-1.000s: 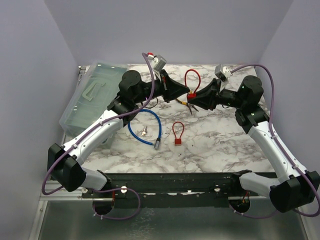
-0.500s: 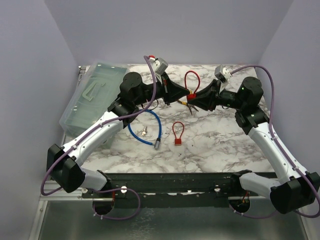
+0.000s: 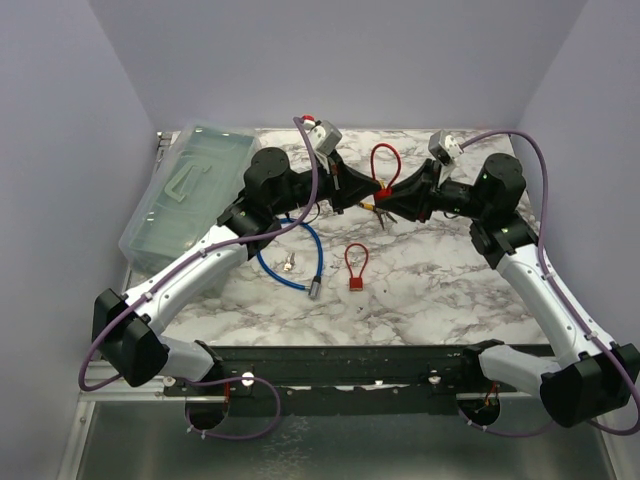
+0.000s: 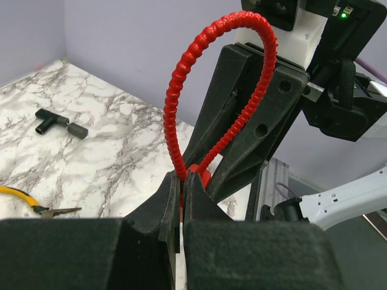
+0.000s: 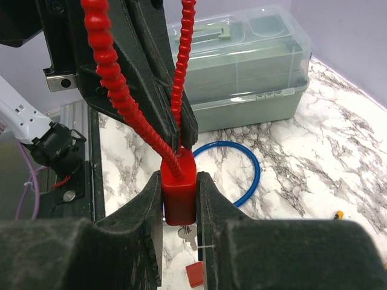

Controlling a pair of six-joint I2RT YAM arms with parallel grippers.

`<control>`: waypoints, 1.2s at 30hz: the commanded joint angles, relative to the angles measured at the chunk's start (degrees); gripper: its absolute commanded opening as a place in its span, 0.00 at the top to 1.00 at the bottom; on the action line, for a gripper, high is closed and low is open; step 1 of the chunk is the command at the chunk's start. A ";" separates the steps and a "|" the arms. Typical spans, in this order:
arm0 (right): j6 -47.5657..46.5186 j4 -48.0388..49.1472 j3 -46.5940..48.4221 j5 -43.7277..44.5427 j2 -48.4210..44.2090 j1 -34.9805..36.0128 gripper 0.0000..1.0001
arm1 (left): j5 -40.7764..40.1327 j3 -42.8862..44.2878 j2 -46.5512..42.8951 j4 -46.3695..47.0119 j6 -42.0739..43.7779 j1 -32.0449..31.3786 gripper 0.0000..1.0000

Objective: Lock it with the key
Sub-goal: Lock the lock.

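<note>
A marble table (image 3: 450, 290) is enclosed by plain lilac walls, and a clear box (image 3: 190, 190) is placed at its left edge. The lock (image 5: 179, 196) is held clear of the table at the back centre. Its red body is clamped between the fingers of the right gripper (image 3: 392, 190), and the loop (image 4: 217, 72) is held upright above it. The right gripper is found unchanged over the last second.

The left gripper (image 4: 182, 181) is found barely shifted over the same second, and its tips are still set just beside the lock body, opposite the right gripper. Its fingers are pressed together; whether a key is pinched between them cannot be told.

A small key (image 5: 187, 235) is seen directly below the lock body in the right wrist view. Whether it is seated in the lock or lying on the table cannot be told. Further keys (image 3: 288, 263) are left on the table inside a blue cable (image 3: 318, 248), near a second red lock (image 3: 355, 282).

The approach is judged complete, and the locking step is judged to be at hand. No turn of a key is yet shown.
</note>
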 commanded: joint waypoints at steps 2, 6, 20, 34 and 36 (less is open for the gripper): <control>-0.61 5.13 2.75 6.43 0.55 0.32 1.00 | 4.68 -1.53 0.94 -10.17 2.80 -4.36 1.00; -0.24 5.64 2.99 6.37 0.87 0.31 1.00 | 5.05 -2.08 0.91 -11.43 3.37 -5.52 1.00; 6.16 9.81 0.88 7.00 -0.68 0.30 1.00 | 5.44 -1.46 0.06 -13.11 3.99 -4.12 1.00; 10.61 12.79 5.48 4.89 1.84 0.31 1.00 | -1.90 -5.07 0.90 -19.75 6.84 -8.55 1.00; 6.48 11.50 5.80 5.13 1.57 0.32 1.00 | 0.20 -5.37 1.06 -21.01 5.60 -8.50 1.00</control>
